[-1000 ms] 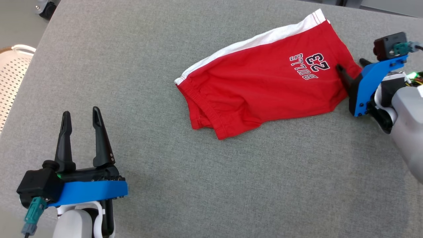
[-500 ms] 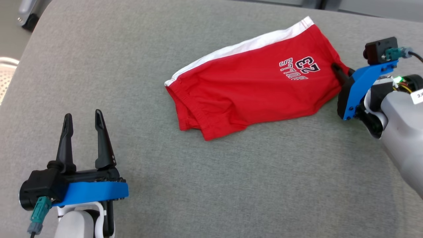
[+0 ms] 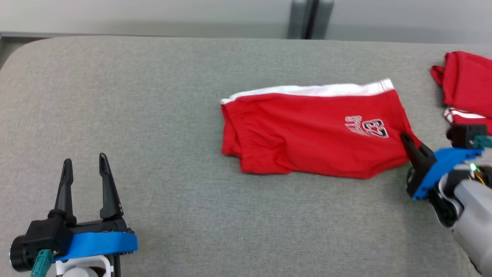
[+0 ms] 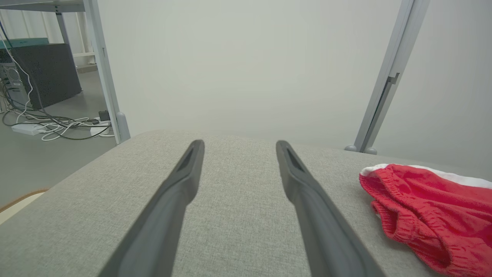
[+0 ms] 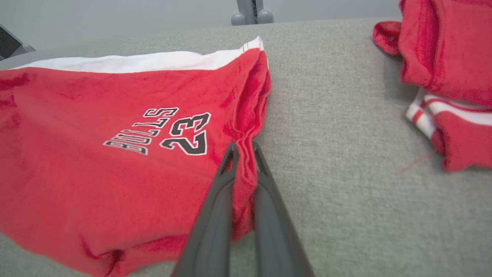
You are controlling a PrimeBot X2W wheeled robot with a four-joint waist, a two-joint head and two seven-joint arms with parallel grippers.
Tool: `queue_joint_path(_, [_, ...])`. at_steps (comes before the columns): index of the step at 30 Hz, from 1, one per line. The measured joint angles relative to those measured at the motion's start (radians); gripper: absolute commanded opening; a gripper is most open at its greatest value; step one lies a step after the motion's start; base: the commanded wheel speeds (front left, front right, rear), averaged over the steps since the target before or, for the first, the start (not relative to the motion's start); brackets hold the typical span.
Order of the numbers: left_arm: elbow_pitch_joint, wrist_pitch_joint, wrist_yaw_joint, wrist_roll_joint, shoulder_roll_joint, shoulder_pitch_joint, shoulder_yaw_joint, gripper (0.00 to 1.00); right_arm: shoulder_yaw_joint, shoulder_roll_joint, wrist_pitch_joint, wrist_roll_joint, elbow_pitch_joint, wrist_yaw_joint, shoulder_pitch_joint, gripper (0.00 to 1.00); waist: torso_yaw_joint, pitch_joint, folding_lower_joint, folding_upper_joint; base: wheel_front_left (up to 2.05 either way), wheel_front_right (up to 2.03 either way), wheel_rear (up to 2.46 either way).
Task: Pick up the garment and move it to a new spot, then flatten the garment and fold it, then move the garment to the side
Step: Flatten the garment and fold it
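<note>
The shorts (image 3: 307, 130) lie flat on the grey table (image 3: 153, 96), right of centre in the head view, with their long axis running left to right. The waistband (image 3: 230, 127) points to the robot's left and the leg hem (image 3: 400, 111) to its right. A white stripe (image 3: 307, 90) runs along the far edge.

Near the hem, the print (image 5: 161, 132) reads "BULLS 23" in dark, white-edged letters in the right wrist view. In the head view it is blurred.

The right gripper (image 3: 405, 139) has its jaws closed on a bunched fold of the hem, with red cloth pinched between the two fingers. The left gripper (image 3: 84, 167) hovers over bare table at the lower left, well apart from the shorts, its jaws wide and holding nothing. A second red garment (image 3: 465, 84) lies at the far right, apart from the shorts.

A second ago the right fingers stood apart at the hem; now they are together on it. The left gripper is as it was. The head camera has swung since then, so more of the table's far edge and the wall (image 3: 153, 15) shows, and the second garment is newly in frame.
</note>
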Motion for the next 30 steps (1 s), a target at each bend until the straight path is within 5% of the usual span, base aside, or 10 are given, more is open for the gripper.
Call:
queue_joint_path(13, [0.007, 0.000, -0.013, 0.022, 0.000, 0.020, 0.013, 1.00, -0.207, -0.021, -0.012, -0.061, -0.089, 0.000, 0.123, 0.00, -0.056, -0.045, 0.0001, 0.0002, 0.00, 0.00, 0.00])
queue_joint_path(21, [0.012, 0.000, -0.014, 0.015, 0.000, 0.030, 0.004, 1.00, -0.344, 0.061, -0.012, -0.177, -0.216, 0.000, 0.124, 0.00, -0.034, -0.079, 0.0000, 0.0001, 0.00, 0.00, 0.00])
queue_joint_path(30, [0.014, 0.000, -0.013, 0.004, 0.000, 0.034, -0.027, 1.00, -0.338, 0.188, 0.006, -0.290, -0.295, 0.000, 0.116, 0.00, 0.024, -0.086, 0.0001, 0.0001, 0.00, 0.00, 0.00])
